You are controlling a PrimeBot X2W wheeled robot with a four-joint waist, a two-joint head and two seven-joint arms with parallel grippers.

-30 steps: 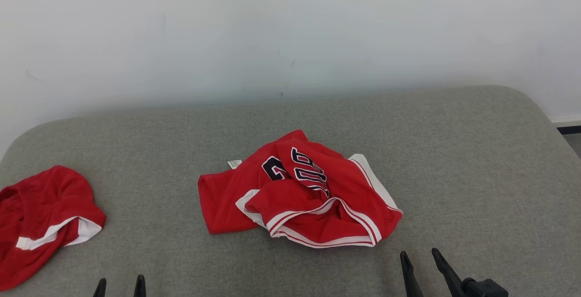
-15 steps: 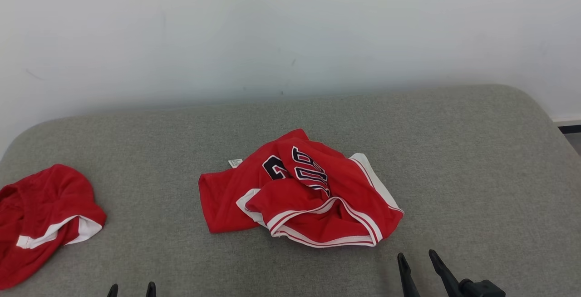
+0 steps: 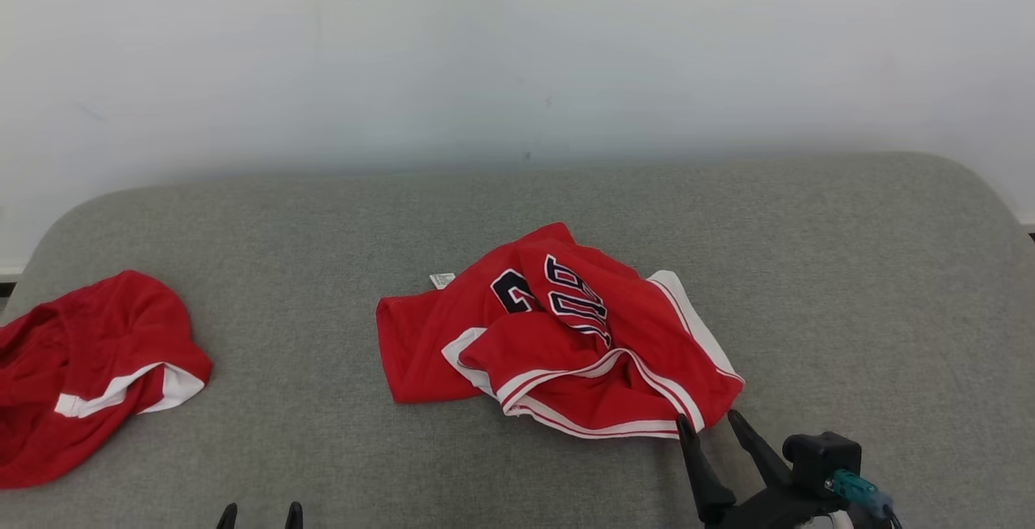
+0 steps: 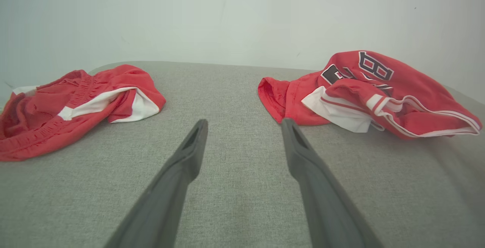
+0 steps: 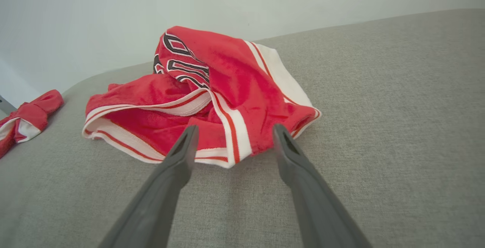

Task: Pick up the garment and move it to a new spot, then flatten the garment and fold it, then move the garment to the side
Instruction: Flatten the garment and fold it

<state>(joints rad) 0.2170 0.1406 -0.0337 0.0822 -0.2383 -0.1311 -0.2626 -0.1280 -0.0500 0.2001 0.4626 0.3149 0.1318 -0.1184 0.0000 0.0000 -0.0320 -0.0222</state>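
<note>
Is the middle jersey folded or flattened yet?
Neither: the jersey lies crumpled on the grey surface, layers bunched, trim twisted.

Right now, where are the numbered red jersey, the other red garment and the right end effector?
numbered red jersey (image 3: 558, 343): head view, its red middle fold.
other red garment (image 3: 97, 335): head view, its red top.
right end effector (image 3: 709, 417): head view, midway between fingertips.

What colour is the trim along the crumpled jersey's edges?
White trim with red stripes; right wrist view shows it best.
</note>
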